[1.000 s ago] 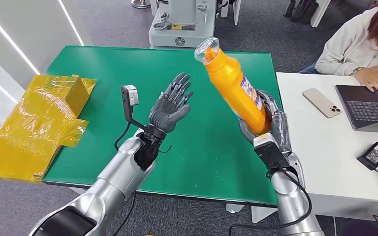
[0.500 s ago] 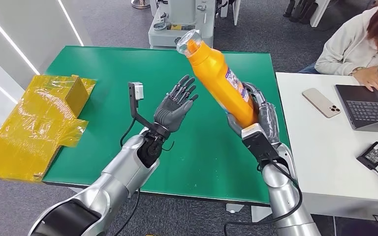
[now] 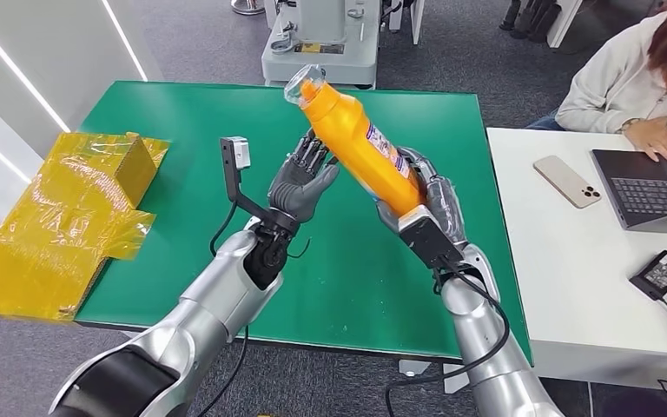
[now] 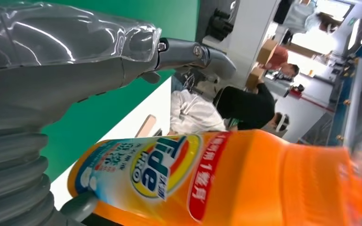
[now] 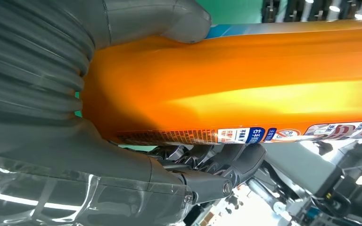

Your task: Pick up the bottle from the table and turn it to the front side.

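Low in the head view, the two silver arms rise from the bottom edge toward the middle of the frame. The right hand (image 3: 424,208), just right of centre, is clasped around the lower body of the orange plastic detergent bottle (image 3: 356,146), thumb on one side and dark fingers on the other, as the right wrist view shows close up (image 5: 188,19). The bottle is off the green table (image 3: 182,122) and held in the air above it, so the pick-up is done.

The left hand (image 3: 302,181), just left of centre, holds nothing; its fingers are spread, palm facing the bottle, with its fingertips right at the bottle's shoulder. Whether they touch it I cannot tell.

The bottle's long axis runs diagonally, base at centre-right in the right hand, neck and clear-wrapped cap (image 3: 300,82) pointing up-left toward the far table edge. The printed label (image 4: 146,165) faces the left wrist camera. Turning seems under way; a final front-facing pose is probably still to be settled.
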Controlling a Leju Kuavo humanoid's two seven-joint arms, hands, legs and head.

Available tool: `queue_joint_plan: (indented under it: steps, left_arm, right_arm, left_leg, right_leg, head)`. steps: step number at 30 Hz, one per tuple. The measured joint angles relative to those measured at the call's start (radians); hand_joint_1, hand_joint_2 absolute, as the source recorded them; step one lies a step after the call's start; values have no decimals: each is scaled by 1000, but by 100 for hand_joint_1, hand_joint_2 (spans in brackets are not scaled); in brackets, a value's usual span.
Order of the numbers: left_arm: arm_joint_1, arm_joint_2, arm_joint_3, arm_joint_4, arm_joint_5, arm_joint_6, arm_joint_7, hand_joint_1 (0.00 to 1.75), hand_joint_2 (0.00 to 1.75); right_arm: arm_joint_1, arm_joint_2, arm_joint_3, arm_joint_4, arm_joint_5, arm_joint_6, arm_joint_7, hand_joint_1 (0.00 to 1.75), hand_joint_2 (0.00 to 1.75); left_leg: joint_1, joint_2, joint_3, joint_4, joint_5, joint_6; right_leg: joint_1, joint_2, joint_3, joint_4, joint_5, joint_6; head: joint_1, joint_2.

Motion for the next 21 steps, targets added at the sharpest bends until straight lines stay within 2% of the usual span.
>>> queue_joint_plan:
  steps: [11, 21]
  left_arm:
    - [0, 6, 0, -2, 12, -5, 4, 0, 175]
    - [0, 6, 0, -2, 18, -14, 21, 0, 175]
  right_arm:
    - [-72, 28, 25, 167, 29, 16, 3, 175, 175]
    - [-97, 38, 52, 245, 43, 2, -7, 175, 175]
  left_leg:
    - [0, 0, 0, 0, 0, 0]
    - [0, 0, 0, 0, 0, 0]
  right_leg:
    - [0, 0, 0, 0, 0, 0]
    - [0, 0, 0, 0, 0, 0]
  head:
    - [0, 0]
    - [0, 0]
